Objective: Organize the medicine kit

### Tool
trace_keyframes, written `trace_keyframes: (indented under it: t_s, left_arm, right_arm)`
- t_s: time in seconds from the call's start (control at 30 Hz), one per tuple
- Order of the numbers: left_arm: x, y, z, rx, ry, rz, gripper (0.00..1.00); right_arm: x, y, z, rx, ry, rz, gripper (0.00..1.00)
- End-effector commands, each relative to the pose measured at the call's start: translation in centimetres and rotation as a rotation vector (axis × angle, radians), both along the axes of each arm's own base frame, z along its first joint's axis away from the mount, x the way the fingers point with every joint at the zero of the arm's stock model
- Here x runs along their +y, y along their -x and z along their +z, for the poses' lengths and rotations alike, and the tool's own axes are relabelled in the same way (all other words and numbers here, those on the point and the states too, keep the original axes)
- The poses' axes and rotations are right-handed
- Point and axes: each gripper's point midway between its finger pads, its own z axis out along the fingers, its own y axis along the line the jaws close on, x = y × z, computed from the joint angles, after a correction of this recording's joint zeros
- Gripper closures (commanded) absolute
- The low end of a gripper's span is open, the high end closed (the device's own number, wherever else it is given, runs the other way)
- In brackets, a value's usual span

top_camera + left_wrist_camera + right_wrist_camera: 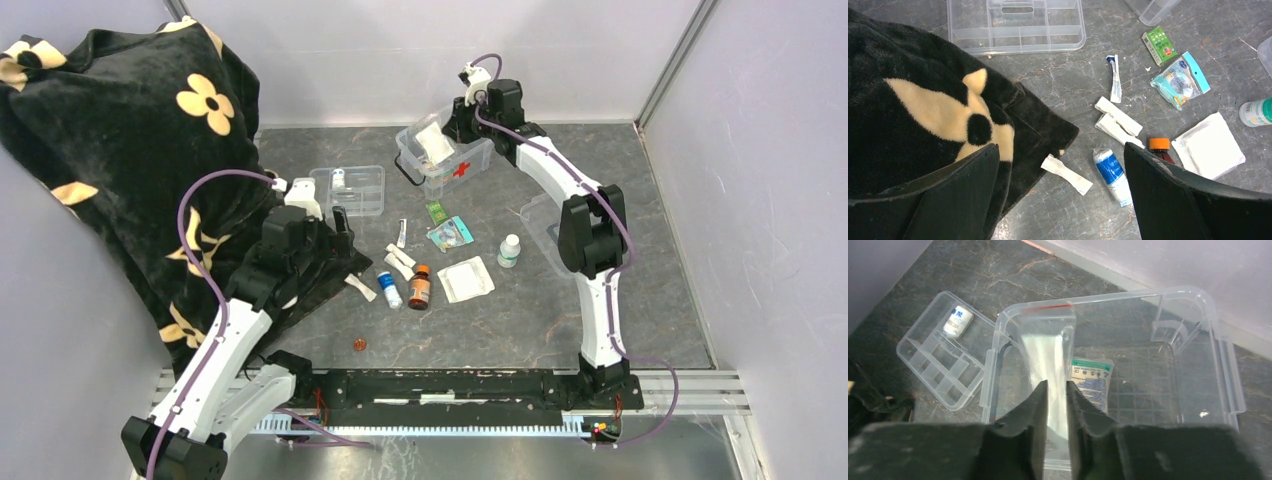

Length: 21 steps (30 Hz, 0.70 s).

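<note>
Medicine kit (447, 162): a clear, rigid plastic box, lid off, at the far middle of the tabletop (500, 330), long axis roughly left to right. It lies directly below the right gripper (1056, 385), and the right arm is far nearer. Its jaws stand narrowly parted astride a limp clear zip bag (1048, 352) leaning into the box; grip or release cannot be told. The left gripper (1060, 150) hangs with jaws wide apart and empty over the plush blanket (923, 110) edge.

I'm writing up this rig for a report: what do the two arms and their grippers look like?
The left arm and right arm are alike, with white links joined by bulky black joint housings. A purple cable runs along each arm. The left gripper and right gripper have plain matte black, wedge-shaped fingers. No markings show.
</note>
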Motion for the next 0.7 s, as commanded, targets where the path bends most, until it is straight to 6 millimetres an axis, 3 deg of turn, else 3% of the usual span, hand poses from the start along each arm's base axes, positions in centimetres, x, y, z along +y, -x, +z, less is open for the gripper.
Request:
trace_keyframes:
  t_s: [0.0,0.1,0.2,0.33,0.4,0.53,0.67]
  left_arm:
    - [-0.4,-0.6,0.8,-0.036,-0.005,-0.025,0.0]
    - [-0.7,-0.6,1.0,-0.04,0.007,-0.036,0.0]
    - [-0.9,-0.6,1.3,-0.052,0.024,-0.037,0.0]
    - [0.3,-0.5,2.5,-0.088,0.051,0.053,0.0]
    - [0.2,-0.1,3.3,-0.111,0.082,0.054,0.0]
    - [-2.5,1.2,5.3,-0.15,0.18,-0.093,0.0]
    - [-4.8,1.3,5.0,-0.092,0.248,-0.187,0.0]
  right_arm:
    - [0.8,-0.6,3.2,-0.073,-0.055,0.019,0.67]
    - [0.4,-0.1,6.3,-0.117,-0.088,0.014,0.57]
    - [-1.3,1.2,8.9,-0.149,-0.084,-0.037,0.55]
    - [-5.4,6.5,12.5,-0.213,-0.163,-0.141,0.5]
    - [-7.7,9.5,12.7,-0.217,-0.192,-0.209,0.48]
    - [-11.6,15.1,10.2,-0.139,-0.171,-0.313,0.44]
    - [-13.6,20.9,5.2,-0.01,-0.189,-0.364,0.4]
